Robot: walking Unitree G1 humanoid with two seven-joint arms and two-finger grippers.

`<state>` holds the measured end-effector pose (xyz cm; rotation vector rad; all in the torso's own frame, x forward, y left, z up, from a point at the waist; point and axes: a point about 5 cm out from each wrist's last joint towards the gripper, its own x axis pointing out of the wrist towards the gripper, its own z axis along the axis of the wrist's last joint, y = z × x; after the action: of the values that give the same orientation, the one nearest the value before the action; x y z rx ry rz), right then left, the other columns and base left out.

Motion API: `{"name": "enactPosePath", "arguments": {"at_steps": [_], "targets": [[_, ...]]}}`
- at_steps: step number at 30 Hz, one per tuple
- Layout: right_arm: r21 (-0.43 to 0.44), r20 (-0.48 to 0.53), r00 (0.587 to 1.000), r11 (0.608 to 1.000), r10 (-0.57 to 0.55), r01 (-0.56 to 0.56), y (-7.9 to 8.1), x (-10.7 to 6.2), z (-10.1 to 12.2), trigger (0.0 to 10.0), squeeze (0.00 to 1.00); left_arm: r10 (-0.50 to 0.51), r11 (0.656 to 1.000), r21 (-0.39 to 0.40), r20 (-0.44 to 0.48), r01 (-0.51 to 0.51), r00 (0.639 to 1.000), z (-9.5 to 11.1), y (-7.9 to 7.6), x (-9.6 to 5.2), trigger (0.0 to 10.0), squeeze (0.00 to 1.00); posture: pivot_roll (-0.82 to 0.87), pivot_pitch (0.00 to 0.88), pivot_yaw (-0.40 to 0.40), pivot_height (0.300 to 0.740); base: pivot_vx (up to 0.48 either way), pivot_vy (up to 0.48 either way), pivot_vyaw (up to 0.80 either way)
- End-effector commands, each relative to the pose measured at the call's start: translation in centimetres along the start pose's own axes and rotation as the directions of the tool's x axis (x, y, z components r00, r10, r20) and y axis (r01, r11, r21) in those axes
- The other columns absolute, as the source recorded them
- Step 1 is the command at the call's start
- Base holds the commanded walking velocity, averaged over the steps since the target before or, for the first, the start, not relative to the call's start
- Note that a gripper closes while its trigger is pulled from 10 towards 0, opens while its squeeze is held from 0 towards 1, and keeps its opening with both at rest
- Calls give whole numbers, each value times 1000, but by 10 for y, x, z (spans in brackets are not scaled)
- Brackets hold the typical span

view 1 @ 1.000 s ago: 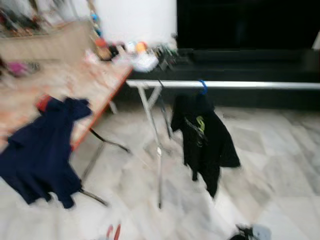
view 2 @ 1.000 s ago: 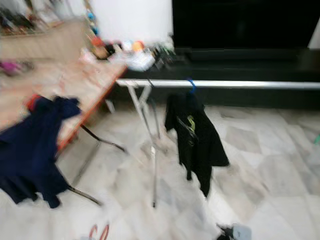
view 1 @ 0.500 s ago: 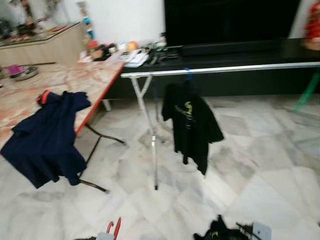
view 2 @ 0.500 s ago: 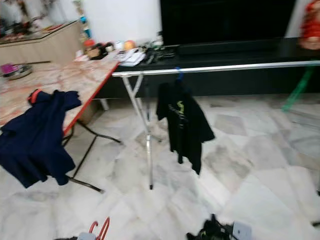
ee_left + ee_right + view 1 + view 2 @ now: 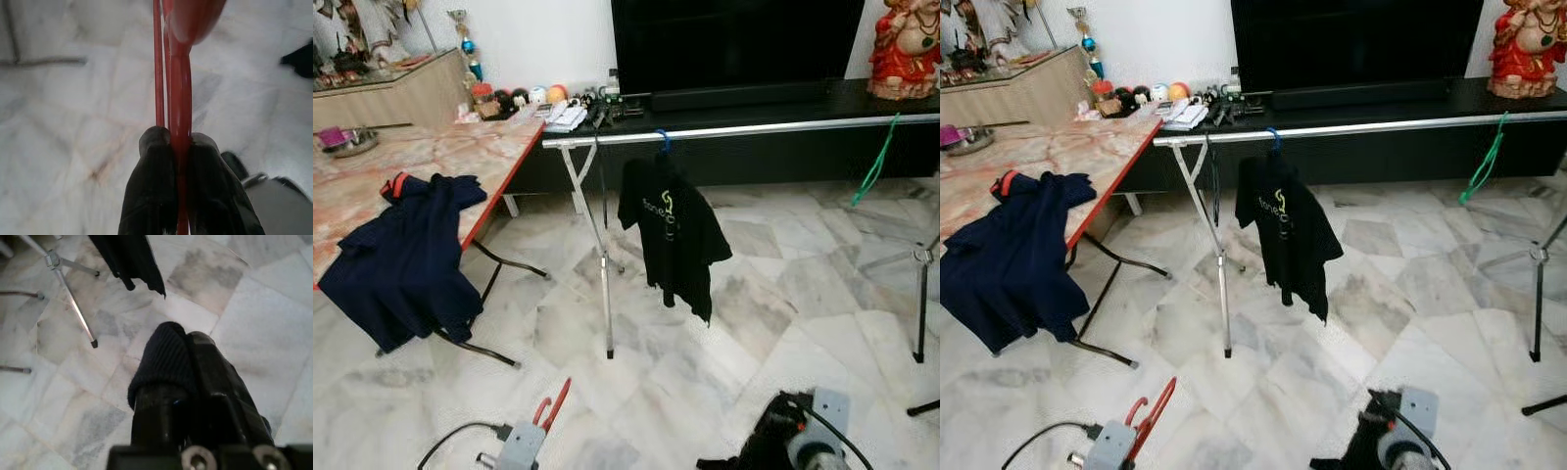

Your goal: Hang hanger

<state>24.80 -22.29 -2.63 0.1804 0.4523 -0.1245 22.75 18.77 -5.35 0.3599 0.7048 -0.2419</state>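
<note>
The left tool (image 5: 178, 147) is closed tight on a red hanger (image 5: 180, 78), which points up and forward from it, well above the floor. The right tool (image 5: 188, 352) is closed on a piece of dark ribbed cloth (image 5: 164, 360), probably a garment, but the view is too close to be sure. Well ahead of both tools stands the silver drying rail (image 5: 744, 129), where a black T-shirt (image 5: 671, 235) already hangs on a blue hanger (image 5: 662, 140). To the left of the left tool, a navy shirt (image 5: 406, 259) lies over the tabletop (image 5: 460, 157) edge. To do this step well, the robot should come closer, lift the hook above the rail, then lower it onto a bare part beside the T-shirt.
</note>
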Motion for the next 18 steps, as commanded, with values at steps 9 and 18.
{"name": "enactPosePath", "arguments": {"at_steps": [9, 18], "targets": [[-143, 184, 966, 977, 181, -156, 27, 21, 60, 10000, 0, -286, 908, 367, 192, 201, 939, 84, -1, 10, 10000, 0, -37, 27, 55, 740, 0, 0, 0], [-308, 196, 932, 922, 304, -236, 50, 32, 92, 10000, 0, -534, 747, 509, 75, 428, 842, 101, -2, 0, 10000, 0, -40, 19, 53, 740, 0, 0, 0]]}}
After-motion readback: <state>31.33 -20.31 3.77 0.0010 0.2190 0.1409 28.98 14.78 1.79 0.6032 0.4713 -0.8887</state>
